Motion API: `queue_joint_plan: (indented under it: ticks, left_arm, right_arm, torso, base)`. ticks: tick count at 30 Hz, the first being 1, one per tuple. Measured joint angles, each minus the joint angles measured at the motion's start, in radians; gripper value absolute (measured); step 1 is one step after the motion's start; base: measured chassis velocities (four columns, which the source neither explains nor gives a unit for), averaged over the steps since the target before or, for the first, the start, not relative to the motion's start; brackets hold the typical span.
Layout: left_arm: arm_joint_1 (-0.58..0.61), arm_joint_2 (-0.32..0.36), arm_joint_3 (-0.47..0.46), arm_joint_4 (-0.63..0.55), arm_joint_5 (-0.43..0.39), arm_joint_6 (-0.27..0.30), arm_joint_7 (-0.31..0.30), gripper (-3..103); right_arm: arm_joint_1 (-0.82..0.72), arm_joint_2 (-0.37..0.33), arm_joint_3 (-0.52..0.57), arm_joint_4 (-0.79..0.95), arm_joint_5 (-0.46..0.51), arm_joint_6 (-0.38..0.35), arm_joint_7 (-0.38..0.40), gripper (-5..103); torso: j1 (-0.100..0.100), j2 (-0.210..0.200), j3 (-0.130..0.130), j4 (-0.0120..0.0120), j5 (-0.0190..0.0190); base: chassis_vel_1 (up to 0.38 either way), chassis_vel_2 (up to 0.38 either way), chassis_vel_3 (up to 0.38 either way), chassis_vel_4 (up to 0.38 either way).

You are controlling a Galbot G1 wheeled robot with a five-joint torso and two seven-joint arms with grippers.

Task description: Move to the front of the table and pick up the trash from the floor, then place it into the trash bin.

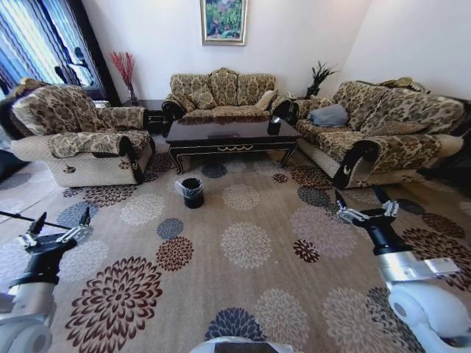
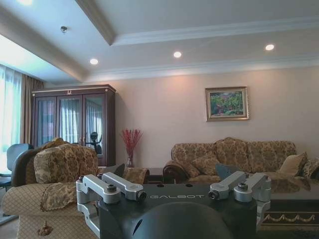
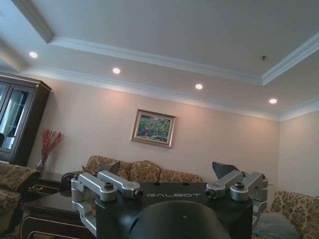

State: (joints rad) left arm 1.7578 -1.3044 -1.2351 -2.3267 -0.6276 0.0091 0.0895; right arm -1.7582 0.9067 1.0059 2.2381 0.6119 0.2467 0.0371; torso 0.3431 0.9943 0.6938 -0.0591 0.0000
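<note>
The dark glossy table (image 1: pixel 232 136) stands far ahead between the sofas, and its gold-trimmed front edge (image 2: pixel 289 217) appears in the left wrist view. The black trash bin (image 1: pixel 193 193), with a clear liner, sits on the patterned floor (image 1: pixel 257 279) in front of the table's left end. The trash is out of view. My left gripper (image 1: pixel 59 228) hovers high at the left, open and holding nothing, as also seen from its wrist (image 2: pixel 172 172). At the right, my right gripper (image 1: pixel 366 207) is likewise open and holding nothing (image 3: pixel 168 169).
An armchair (image 1: pixel 81 132) flanks the table at the left. A long sofa (image 1: pixel 375 132) flanks it at the right, and a third sofa (image 1: pixel 221 95) stands behind. A wide stretch of carpet lies between me and the bin.
</note>
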Motion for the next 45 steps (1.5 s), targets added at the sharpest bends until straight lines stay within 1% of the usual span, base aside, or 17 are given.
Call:
queue_joint_plan:
  ticks: [6,10,12,14,15,18,20,21,23,30,33,35,37,40,45]
  left_arm:
    - [-0.009,0.000,0.009,0.008,0.007,-0.001,0.000,100]
    - [-0.018,-0.001,0.027,0.011,0.019,0.002,0.000,100]
    - [-0.020,0.000,0.031,0.010,0.019,0.005,-0.004,100]
    - [-0.021,0.001,0.032,0.010,0.019,0.009,-0.007,100]
    - [-0.023,0.003,0.033,0.010,0.019,0.010,-0.009,100]
    - [-0.023,0.005,0.032,0.012,0.019,0.010,-0.009,100]
    - [-0.024,0.007,0.030,0.015,0.019,0.010,-0.009,100]
    - [-0.024,0.007,0.030,0.015,0.019,0.010,-0.009,100]
    - [-0.024,0.008,0.027,0.016,0.019,0.010,-0.008,100]
    - [-0.024,0.007,0.029,0.016,0.020,0.010,-0.005,100]
    - [-0.023,0.007,0.029,0.014,0.020,0.012,-0.004,100]
    - [-0.022,0.007,0.029,0.013,0.020,0.012,-0.004,100]
    - [-0.020,0.007,0.029,0.012,0.014,0.005,-0.005,100]
    - [-0.019,0.007,0.030,0.007,0.011,-0.003,-0.032,100]
    - [-0.020,0.007,0.030,0.008,0.015,-0.007,-0.044,100]
  right_arm:
    - [0.001,-0.001,0.000,-0.004,-0.002,0.006,-0.010,100]
    - [-0.004,-0.003,0.007,-0.007,-0.002,0.012,-0.017,100]
    - [-0.004,-0.003,0.008,-0.007,-0.002,0.013,-0.017,100]
    - [-0.004,-0.003,0.008,-0.008,-0.002,0.013,-0.017,100]
    - [-0.002,-0.004,0.008,-0.010,-0.001,0.014,-0.018,100]
    - [-0.001,-0.004,0.007,-0.012,-0.001,0.015,-0.019,100]
    - [0.002,-0.005,0.005,-0.015,-0.002,0.016,-0.021,100]
    - [0.002,-0.005,0.005,-0.015,-0.002,0.016,-0.021,100]
    - [0.003,-0.006,0.005,-0.017,-0.002,0.018,-0.025,100]
    - [0.003,-0.007,0.005,-0.019,-0.003,0.023,-0.030,100]
    - [0.003,-0.007,0.005,-0.020,-0.004,0.025,-0.030,100]
    - [0.003,-0.007,0.005,-0.020,-0.004,0.026,-0.031,100]
    - [0.003,-0.006,0.005,-0.020,-0.004,0.028,-0.034,100]
    - [0.004,-0.006,0.005,-0.019,-0.003,0.031,-0.039,100]
    - [0.001,-0.005,0.005,-0.017,-0.003,0.032,-0.041,100]
  torso:
    - [0.009,0.021,0.012,0.0000,0.0000]
    - [0.021,0.048,0.026,0.0000,0.0000]
    - [0.023,0.054,0.030,0.0000,0.0000]
    - [0.027,0.062,0.035,0.0000,0.0000]
    - [0.032,0.073,0.041,0.0000,0.0000]
    - [0.036,0.082,0.046,0.0000,0.0000]
    - [0.043,0.097,0.055,0.0000,0.0000]
    - [0.043,0.097,0.055,0.0000,0.0000]
    - [0.049,0.112,0.062,0.0000,0.0000]
    - [0.063,0.140,0.077,0.0000,0.0000]
    - [0.072,0.162,0.090,0.0000,0.0000]
    - [0.074,0.167,0.093,0.0000,0.0000]
    - [0.080,0.180,0.101,0.0000,0.0000]
    - [0.088,0.197,0.108,0.0000,0.0000]
    - [0.091,0.202,0.111,0.0000,0.0000]
  base:
    - [0.000,0.000,0.000,0.000]
    - [0.000,0.000,0.000,0.000]
    - [0.000,0.000,0.000,0.000]
    - [0.000,0.000,0.000,0.000]
    - [0.000,0.000,0.000,0.000]
    - [0.000,0.000,0.000,0.000]
    - [0.000,0.000,0.000,0.000]
    - [0.000,0.000,0.000,0.000]
    - [0.000,0.000,0.000,0.000]
    - [0.000,0.000,0.000,0.000]
    - [0.000,0.000,0.000,0.000]
    - [0.000,0.000,0.000,0.000]
    - [0.000,0.000,0.000,0.000]
    - [0.000,0.000,0.000,0.000]
    - [0.000,0.000,0.000,0.000]
